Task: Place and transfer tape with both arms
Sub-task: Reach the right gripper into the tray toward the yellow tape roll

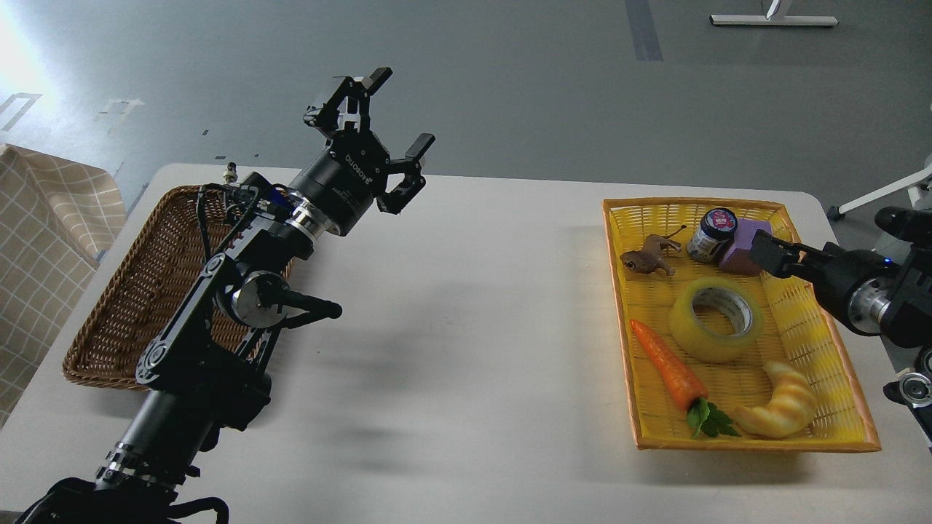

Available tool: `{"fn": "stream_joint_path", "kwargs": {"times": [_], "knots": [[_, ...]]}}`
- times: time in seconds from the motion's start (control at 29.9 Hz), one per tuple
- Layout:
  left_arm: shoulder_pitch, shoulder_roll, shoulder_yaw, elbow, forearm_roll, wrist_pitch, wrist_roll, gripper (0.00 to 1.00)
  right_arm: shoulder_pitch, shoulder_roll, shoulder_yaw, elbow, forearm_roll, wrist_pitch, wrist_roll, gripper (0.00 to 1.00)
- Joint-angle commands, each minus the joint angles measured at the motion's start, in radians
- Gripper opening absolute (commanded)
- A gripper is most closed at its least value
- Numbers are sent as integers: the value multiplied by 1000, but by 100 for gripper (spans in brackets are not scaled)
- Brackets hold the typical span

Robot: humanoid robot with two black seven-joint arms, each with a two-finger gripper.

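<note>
Tape [716, 319] lies in yellow tray [808, 327] — left claw [393, 113] spread wide.

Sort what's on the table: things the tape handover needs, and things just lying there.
Needed:
tape
yellow tray
brown basket
left gripper
right gripper

Lying about:
carrot
croissant
jar
purple block
brown toy animal
</note>
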Motion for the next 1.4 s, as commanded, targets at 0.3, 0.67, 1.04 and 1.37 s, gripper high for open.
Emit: {"fn": "stream_joint_path", "kwargs": {"times": [0.3,0.67,1.04,1.37], "knots": [[0,2,1,0,1,2,0,98,-32,-1,-8,-25,95,0,12,98],[6,2,0,-2,1,2,0,98,-16,-12,0,-71,155,0,41,97],[8,3,0,-2,1,3,0,98,44,-101,10,-106,298,0,170,97],[15,0,0,-2,1,3,2,98,39,-144,-16,-101,282,0,247,97]]}}
